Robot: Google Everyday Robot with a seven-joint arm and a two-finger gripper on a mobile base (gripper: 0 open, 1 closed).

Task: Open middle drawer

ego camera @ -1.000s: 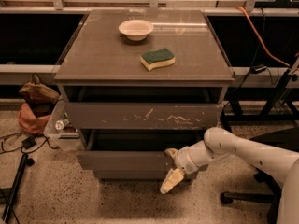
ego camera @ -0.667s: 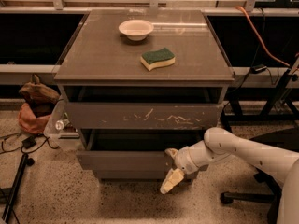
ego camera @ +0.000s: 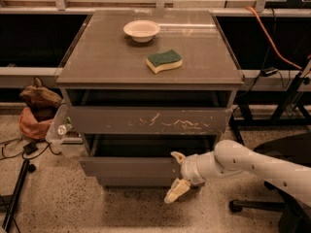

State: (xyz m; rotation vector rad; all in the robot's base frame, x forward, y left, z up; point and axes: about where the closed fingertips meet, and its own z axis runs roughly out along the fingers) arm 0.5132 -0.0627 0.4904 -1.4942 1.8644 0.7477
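two risks. the pincer [ego camera: 176, 174] is spread at the right end of the middle drawer [ego camera: 126, 167], one finger above its top edge and one below. the drawer sits under the scratched front [ego camera: 146, 120]. with no handle, the fingers may slip off. an off-centre pull may jam it.

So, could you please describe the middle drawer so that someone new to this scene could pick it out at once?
Find the grey-brown cabinet with a bowl and sponge on top. Below its wide front streaked with white scratches sits the middle drawer, with the end effector at its right end. Its front is plain, and wider than the narrowest front beneath it.
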